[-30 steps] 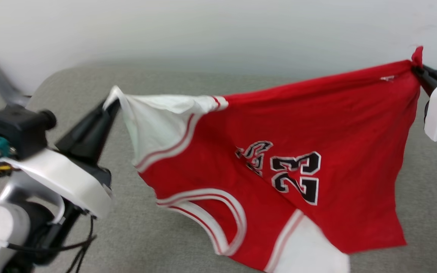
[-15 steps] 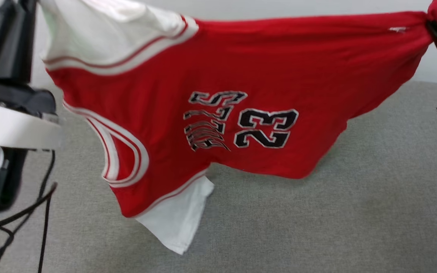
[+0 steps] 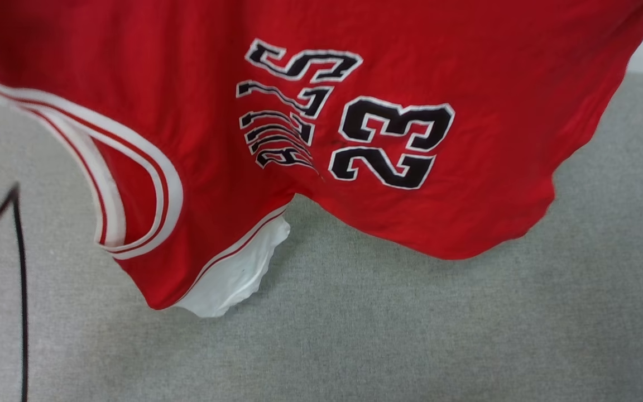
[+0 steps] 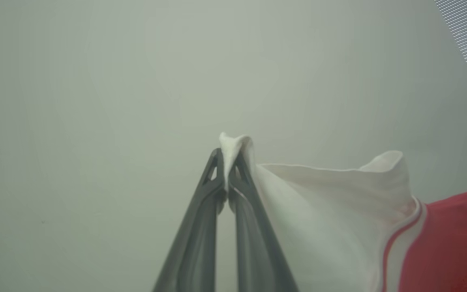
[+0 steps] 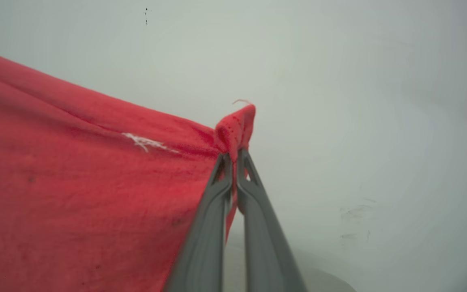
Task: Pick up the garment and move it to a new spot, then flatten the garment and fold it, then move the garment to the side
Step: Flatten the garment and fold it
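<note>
The garment (image 3: 422,67) is a red jersey with a black "23" print and striped neck trim, and it hangs spread in the air above the grey surface (image 3: 411,335). A white sleeve (image 3: 232,279) dangles at its lowest point, close to the surface. In the left wrist view my left gripper (image 4: 227,156) is shut on the tip of the other white sleeve (image 4: 318,202), with red cloth to its right. In the right wrist view my right gripper (image 5: 233,156) is shut on a bunched red corner of the garment (image 5: 75,182), which stretches away to the left.
A pale wall (image 5: 339,81) stands behind both grippers. Black cables (image 3: 20,268) hang at the head view's left edge. The grey fabric-covered surface spreads wide below and to the right of the hanging cloth.
The garment has risen in the head view, so its upper edge and both grippers have passed out of the top of that view. The print now sits higher.
</note>
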Robot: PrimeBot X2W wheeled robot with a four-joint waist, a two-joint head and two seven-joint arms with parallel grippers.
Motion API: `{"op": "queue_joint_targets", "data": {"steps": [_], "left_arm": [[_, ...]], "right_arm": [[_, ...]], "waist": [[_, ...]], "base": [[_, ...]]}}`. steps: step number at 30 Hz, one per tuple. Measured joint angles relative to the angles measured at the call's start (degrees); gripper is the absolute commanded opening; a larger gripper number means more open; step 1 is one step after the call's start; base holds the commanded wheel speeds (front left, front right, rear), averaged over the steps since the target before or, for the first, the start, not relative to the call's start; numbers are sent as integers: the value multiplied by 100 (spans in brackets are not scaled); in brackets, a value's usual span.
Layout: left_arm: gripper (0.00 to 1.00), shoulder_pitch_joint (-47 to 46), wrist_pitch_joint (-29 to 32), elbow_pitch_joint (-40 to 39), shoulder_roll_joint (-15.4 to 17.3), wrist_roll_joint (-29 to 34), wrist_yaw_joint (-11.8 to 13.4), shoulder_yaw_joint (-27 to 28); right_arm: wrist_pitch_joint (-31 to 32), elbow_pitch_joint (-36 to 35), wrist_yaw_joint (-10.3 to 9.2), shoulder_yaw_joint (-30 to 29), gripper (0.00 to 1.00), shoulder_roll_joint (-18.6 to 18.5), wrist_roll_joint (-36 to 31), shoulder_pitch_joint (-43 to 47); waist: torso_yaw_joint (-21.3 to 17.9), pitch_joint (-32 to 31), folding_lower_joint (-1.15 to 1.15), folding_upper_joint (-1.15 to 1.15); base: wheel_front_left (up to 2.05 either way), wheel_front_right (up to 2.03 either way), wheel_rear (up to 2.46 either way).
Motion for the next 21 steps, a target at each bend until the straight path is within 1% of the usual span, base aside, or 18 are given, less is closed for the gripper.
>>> {"op": "queue_joint_targets", "data": {"steps": [4, 7, 12, 16, 21], "left_arm": [[0, -640, 189, 332, 140, 54, -353, -13], [0, -1202, 333, 653, 204, 86, -683, -31], [0, -2275, 525, 1427, 231, 257, -1296, -171], [0, -3233, 616, 2230, 63, 493, -1792, -387], [0, -4587, 583, 3412, -372, 988, -2309, -709]], "right_arm": [[-46, 2, 0, -69, 0, 26, -135, -474], [-129, 112, 0, -99, 0, 18, -296, -941], [-383, 587, 1, -74, 0, -93, -546, -1850], [-720, 1245, 2, 79, 0, -225, -800, -2667], [-1210, 2229, 4, 172, 0, -192, -1187, -3657]], "waist": [[-7, 385, 0, 0], [-10, 730, 1, 0], [5, 1369, 1, 0], [28, 1869, 2, 0], [63, 2429, 2, 0]], "base": [[0, 0, 0], [0, 0, 0], [0, 0, 0], [0, 0, 0], [0, 0, 0]]}}
